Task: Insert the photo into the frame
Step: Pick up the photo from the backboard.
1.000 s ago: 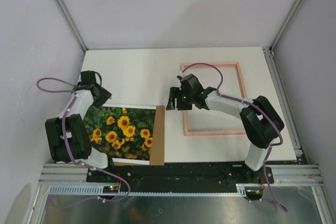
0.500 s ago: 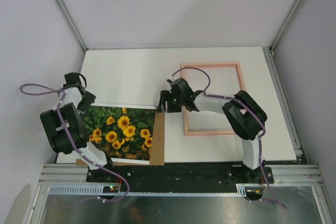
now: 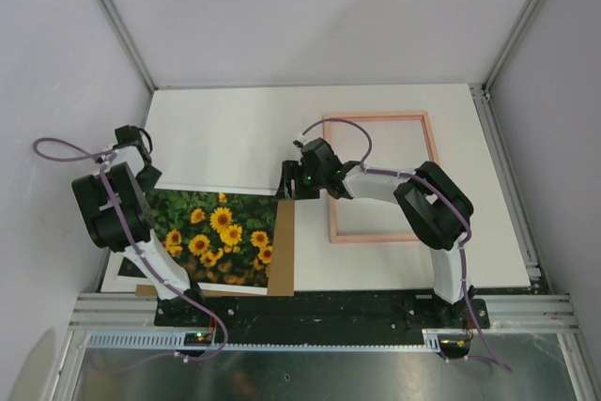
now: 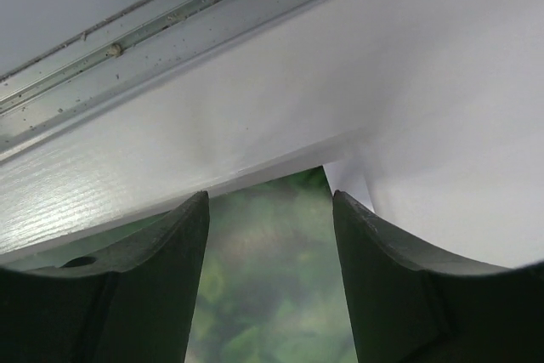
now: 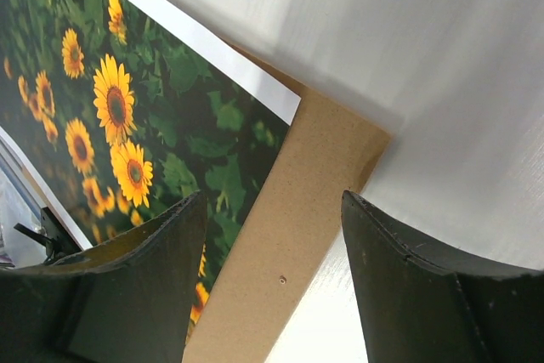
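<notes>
Both jaws stand open above the photo (image 3: 221,237)

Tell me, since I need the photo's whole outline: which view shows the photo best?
Top external: the photo lies almost wholly in view on the backing board, only its left end hidden behind the left arm. Right wrist shows one sharp corner with sunflowers; left wrist only a blurred green patch.

I see a brown backing board (image 3: 284,249) lying flat on the white table (image 3: 235,129), close to the metal rail (image 3: 526,307) at its near edge.
</notes>
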{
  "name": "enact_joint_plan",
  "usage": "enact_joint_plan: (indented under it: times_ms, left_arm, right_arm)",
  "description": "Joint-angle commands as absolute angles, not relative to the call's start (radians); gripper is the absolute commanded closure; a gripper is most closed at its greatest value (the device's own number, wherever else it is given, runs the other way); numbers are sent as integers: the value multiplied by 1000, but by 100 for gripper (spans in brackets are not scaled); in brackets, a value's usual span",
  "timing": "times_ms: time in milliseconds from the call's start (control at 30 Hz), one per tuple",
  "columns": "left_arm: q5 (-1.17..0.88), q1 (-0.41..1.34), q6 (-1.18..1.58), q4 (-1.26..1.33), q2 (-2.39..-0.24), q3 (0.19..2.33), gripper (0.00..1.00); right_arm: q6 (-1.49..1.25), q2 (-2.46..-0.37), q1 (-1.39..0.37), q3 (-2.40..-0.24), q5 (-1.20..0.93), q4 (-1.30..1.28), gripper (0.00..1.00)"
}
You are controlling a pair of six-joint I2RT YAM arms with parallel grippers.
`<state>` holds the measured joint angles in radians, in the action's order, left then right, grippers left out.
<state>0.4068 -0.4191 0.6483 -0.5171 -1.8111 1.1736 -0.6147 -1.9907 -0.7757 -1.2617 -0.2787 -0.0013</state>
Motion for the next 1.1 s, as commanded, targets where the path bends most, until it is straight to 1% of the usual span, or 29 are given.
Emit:
enact_joint_plan:
  times_ms: [0,433,767,1067]
  left_arm:
    - [442,-430,619,-499,-1852,1212,35]
    - [283,-415,618,-491,-1898,1185,35]
    - [255,-343,627,-488,-1894,1172,35]
    - [244,-326,611,-488,-1905,1169,35]
  right_arm:
    - [-593,-2014,-785,-1301,-279,26,31]
    - [-605,-2045,-787,-1301,-285,83,28]
    - [-625,-2075,-788,-1300,-259,108,27]
    - [-657,-2106,-787,-1301,-277,185,27]
